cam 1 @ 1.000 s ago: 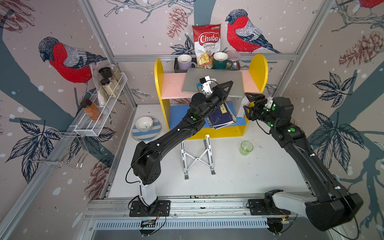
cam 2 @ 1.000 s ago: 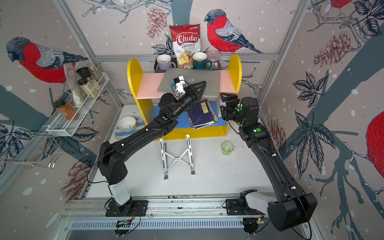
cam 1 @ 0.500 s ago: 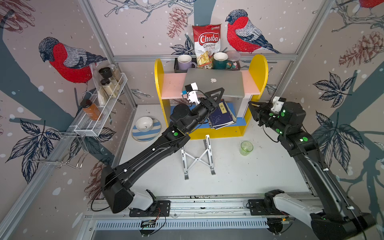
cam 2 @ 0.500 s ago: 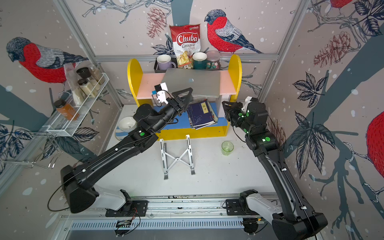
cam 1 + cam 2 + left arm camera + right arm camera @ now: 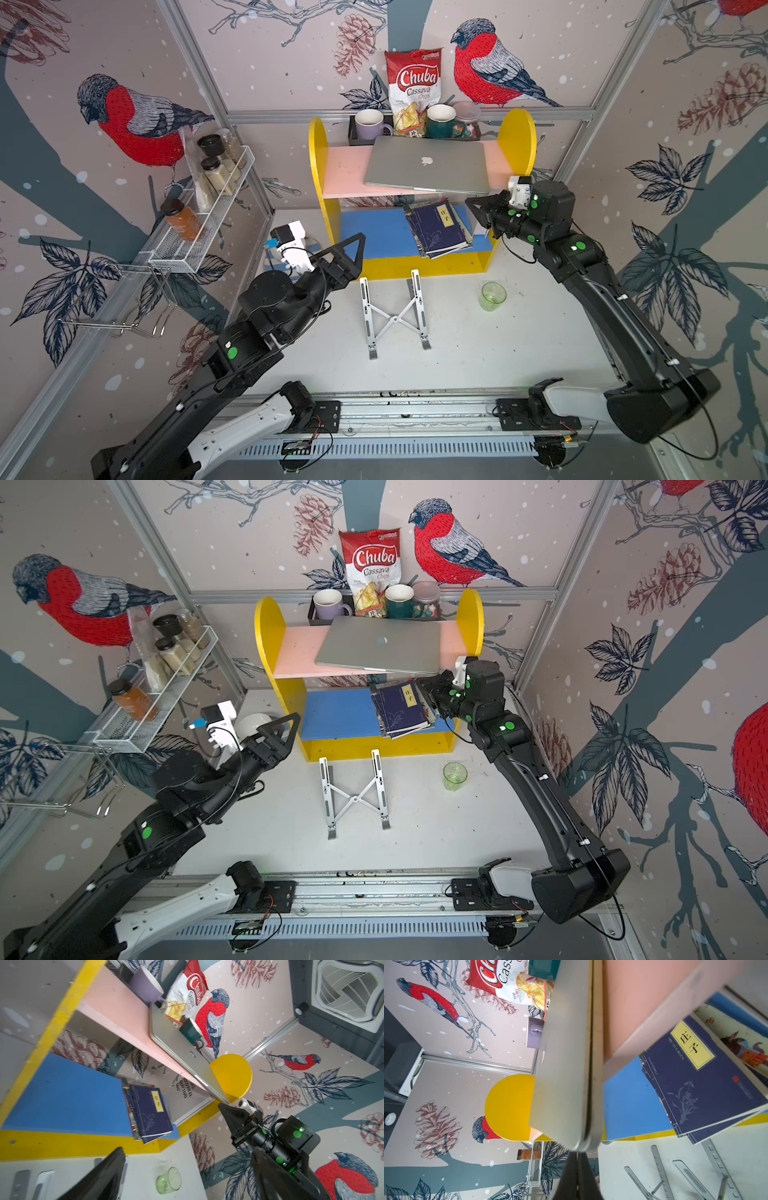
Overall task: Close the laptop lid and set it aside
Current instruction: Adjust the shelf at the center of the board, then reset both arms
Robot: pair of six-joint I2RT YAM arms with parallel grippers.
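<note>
Laptop: the laptop [image 5: 424, 166] lies flat on the pink top shelf [image 5: 345, 174] of the yellow shelf unit [image 5: 515, 137], toward the shelf's right end. Its front right corner juts past the shelf's front edge.
Lid: the lid [image 5: 378, 644] is down, logo up. The right wrist view shows only a thin seam along the laptop's edge.
Right gripper: the right gripper [image 5: 470, 203] points at the laptop's front right corner, its fingers [image 5: 571, 1172] pressed together with nothing between them. Whether the tip touches the corner cannot be told.
Left gripper: the left gripper [image 5: 353, 257] hangs over the tabletop [image 5: 478, 353] by the unit's front left corner, well apart from the laptop, with its fingers spread and empty.
Behind laptop: a tray [image 5: 353, 137] at the shelf's back edge carries two mugs [image 5: 370, 124] and a chips bag [image 5: 413, 83].
Bottom shelf: books [image 5: 440, 228] are stacked at the right end of the blue shelf [image 5: 374, 237], beneath the laptop.
Tabletop: a folding stand [image 5: 395, 316] lies just before the unit's front edge. A green glass [image 5: 493, 296] stands between the stand and the right arm.
</note>
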